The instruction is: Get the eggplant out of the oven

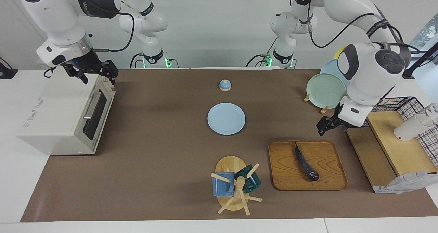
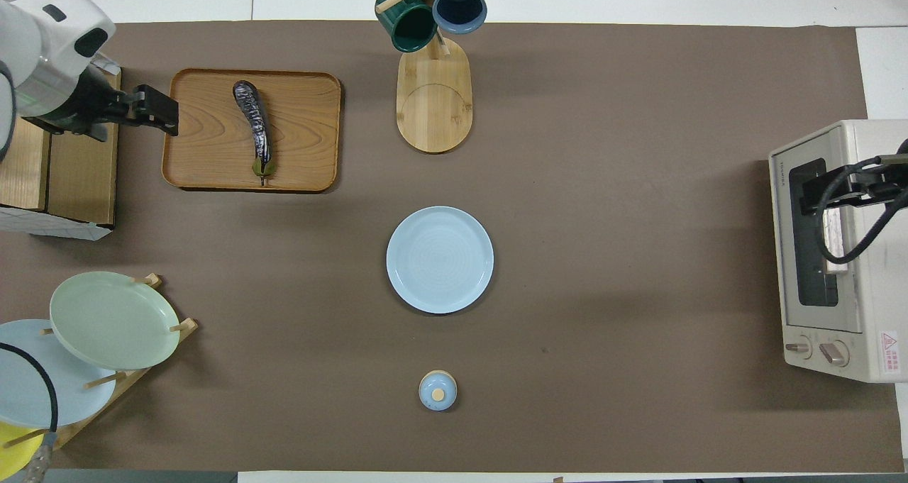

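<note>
Eggplant lies mid-tray; left hand open, empty, beside tray's edge.

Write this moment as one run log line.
eggplant: lying on wooden tray | oven: door shut | left tool: open, beside tray | right tool: open, over oven

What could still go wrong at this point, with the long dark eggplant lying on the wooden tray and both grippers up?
1. The left gripper hangs open over the wooden tray's edge near the slender dark purple eggplant; dipping on retreat could nudge it.
2. The right gripper sits open by the boxy white toaster oven's top front corner, door apparently closed; a careless pull-away might bump it.
</note>
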Tool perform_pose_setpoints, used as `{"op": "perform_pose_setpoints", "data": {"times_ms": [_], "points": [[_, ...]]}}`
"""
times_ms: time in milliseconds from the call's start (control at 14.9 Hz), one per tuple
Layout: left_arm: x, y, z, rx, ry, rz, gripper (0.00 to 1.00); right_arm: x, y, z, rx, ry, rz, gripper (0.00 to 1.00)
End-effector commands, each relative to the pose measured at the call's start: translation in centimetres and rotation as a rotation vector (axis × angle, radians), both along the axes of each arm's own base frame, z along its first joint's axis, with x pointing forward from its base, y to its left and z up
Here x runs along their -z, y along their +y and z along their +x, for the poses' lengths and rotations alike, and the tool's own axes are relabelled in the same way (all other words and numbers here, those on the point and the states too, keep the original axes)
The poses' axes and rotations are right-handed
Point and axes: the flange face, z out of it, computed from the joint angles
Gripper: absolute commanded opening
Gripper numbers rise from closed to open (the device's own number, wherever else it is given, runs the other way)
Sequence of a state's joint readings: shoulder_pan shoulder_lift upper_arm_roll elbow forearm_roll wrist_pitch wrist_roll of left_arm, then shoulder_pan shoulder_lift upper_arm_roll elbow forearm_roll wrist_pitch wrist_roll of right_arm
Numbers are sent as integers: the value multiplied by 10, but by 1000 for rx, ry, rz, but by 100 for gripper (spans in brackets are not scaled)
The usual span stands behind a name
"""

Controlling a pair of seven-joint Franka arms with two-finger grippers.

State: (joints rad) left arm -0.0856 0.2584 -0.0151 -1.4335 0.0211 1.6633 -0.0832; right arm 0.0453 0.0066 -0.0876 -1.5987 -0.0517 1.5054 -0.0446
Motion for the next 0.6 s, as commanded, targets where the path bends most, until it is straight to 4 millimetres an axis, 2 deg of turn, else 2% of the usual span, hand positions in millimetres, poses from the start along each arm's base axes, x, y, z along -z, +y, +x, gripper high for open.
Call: {"op": "perform_pose_setpoints", "data": {"times_ms": [0,134,335,535], "points": [[-26,12,-43,35,43,25,100,-8,-2,-2,26,-8,29,100],[-30,24,-68,17,56,27,100,-10,-2,-2,26,-13,28,100],[-18,26,-107,13,82,32,100,-9,-3,-2,29,-10,30,100],[-3,23,-124,1,118,34,100,-9,-4,-2,29,-11,30,100]]}}
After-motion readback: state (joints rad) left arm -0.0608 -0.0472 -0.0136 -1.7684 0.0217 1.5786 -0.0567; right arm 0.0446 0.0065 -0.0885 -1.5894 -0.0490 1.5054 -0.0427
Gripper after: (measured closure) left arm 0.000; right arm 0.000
